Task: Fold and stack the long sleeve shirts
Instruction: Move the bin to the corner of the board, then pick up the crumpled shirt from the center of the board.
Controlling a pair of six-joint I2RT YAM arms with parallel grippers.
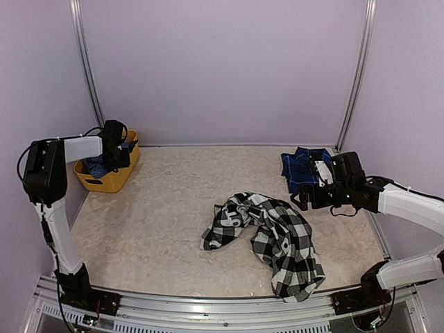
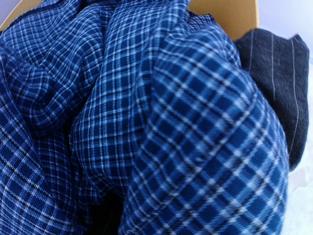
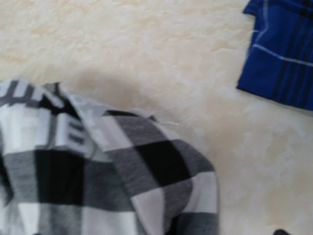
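Observation:
A black-and-white check shirt (image 1: 270, 232) lies crumpled in the middle of the table, and the right wrist view shows its white lettering (image 3: 44, 122). Folded at the back right lies a navy blue plaid shirt (image 1: 304, 166), whose corner shows in the right wrist view (image 3: 283, 54). My right gripper (image 1: 304, 201) hovers open between the two shirts, holding nothing. My left gripper (image 1: 118, 152) is down inside a yellow basket (image 1: 104, 186). Blue plaid cloth (image 2: 146, 127) fills the left wrist view and hides the fingers.
The yellow basket stands at the back left against the wall; its wall (image 2: 230, 14) shows above the cloth. A dark grey pinstriped cloth (image 2: 279, 78) lies beside the blue plaid in it. Walls close in the table on three sides.

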